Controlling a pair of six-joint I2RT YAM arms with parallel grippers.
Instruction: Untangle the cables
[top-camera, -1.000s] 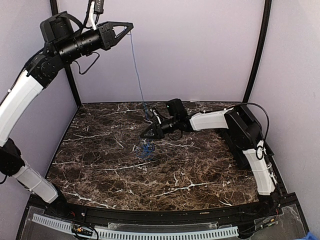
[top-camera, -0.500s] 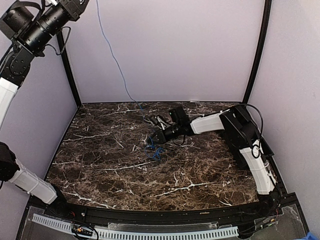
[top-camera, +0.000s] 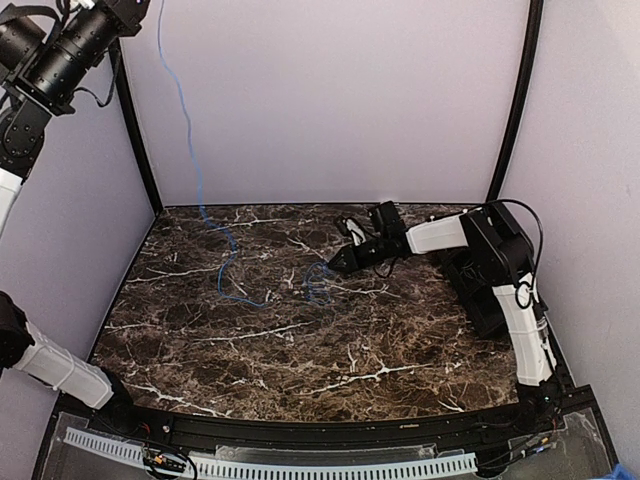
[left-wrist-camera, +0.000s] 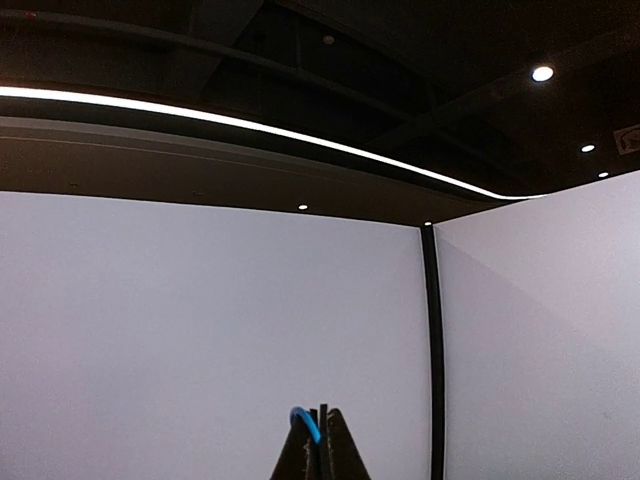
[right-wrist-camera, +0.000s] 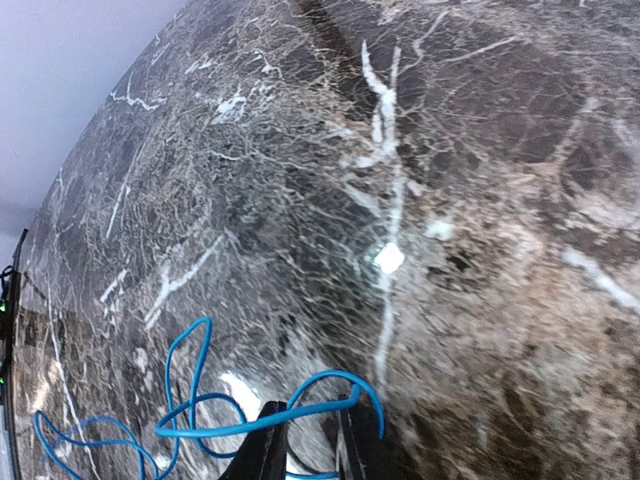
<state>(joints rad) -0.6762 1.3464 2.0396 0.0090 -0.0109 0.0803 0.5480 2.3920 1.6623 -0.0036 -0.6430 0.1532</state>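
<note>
Top-left, high above the table (top-camera: 400, 340): left gripper (left-wrist-camera: 322, 412) pinched together on blue cable (top-camera: 190, 150), which hangs down and trails over the left-centre of the marble. Mid-back: right gripper (top-camera: 335, 266) low, jaws slightly apart, blue loops (top-camera: 316, 283) at its tips, 1 strand lying across them.

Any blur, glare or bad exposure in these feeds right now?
Top external: evenly lit, sharp; the blue cable reads well on the pale wall, poorly on the dark marble table. Left wrist: aimed at a dim ceiling with bright lights; only the tips of the left gripper show. Right wrist: marble smeared and bowed, one glare spot; blue loops are legible.
</note>
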